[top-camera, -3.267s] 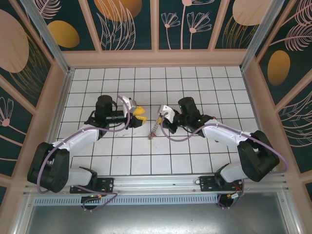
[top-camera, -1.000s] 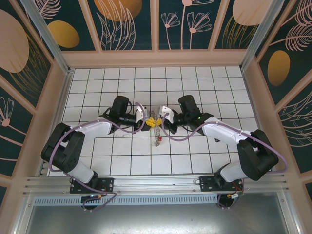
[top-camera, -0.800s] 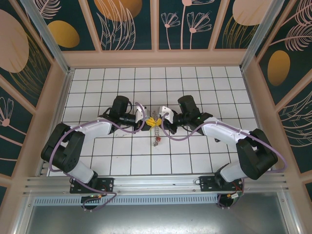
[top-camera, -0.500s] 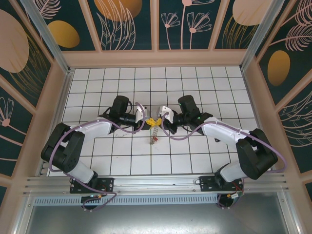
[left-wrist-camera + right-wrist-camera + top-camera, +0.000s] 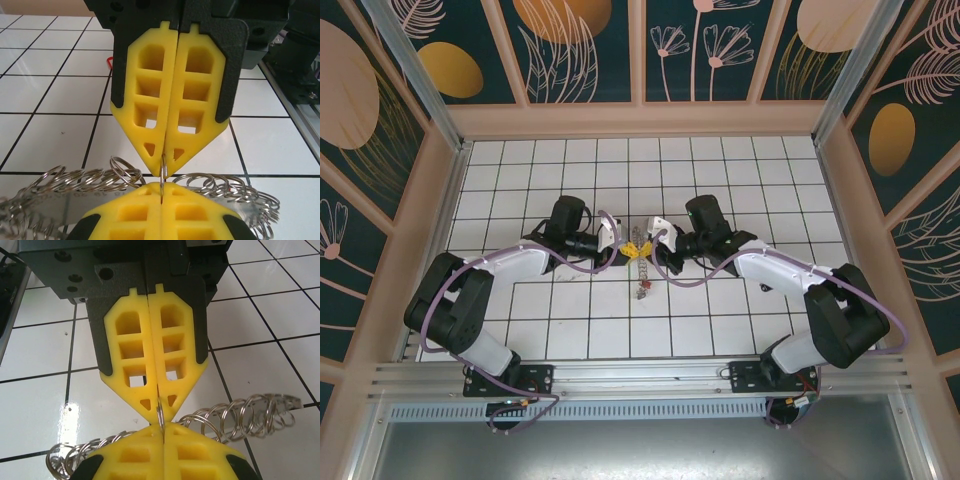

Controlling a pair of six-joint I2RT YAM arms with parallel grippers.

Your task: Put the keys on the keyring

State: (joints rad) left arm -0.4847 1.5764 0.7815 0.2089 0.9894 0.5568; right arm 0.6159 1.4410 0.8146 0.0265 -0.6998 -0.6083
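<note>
My left gripper (image 5: 631,247) and right gripper (image 5: 647,244) meet tip to tip over the middle tiles. Both are shut on the same small split ring (image 5: 163,174) at the rim of the keyring (image 5: 75,181). In the left wrist view my left gripper (image 5: 161,187) is at the bottom, facing the right gripper (image 5: 164,171). In the right wrist view my right gripper (image 5: 162,428) faces the left gripper (image 5: 159,415). The keyring (image 5: 240,415), fringed with small rings, hangs below the tips (image 5: 641,272). A reddish bit (image 5: 643,291) sits at its low end. No keys are clearly visible.
White tiled floor (image 5: 720,320) is enclosed by wooden walls (image 5: 640,118), with a metal rail along the near edge (image 5: 640,378). A small red piece (image 5: 109,60) shows on the tiles beside the right gripper's black mount; what it is I cannot tell.
My left gripper came in from the left, met the right gripper and closed its jaws on the small ring. The hanging keyring has swung slightly to the right.
</note>
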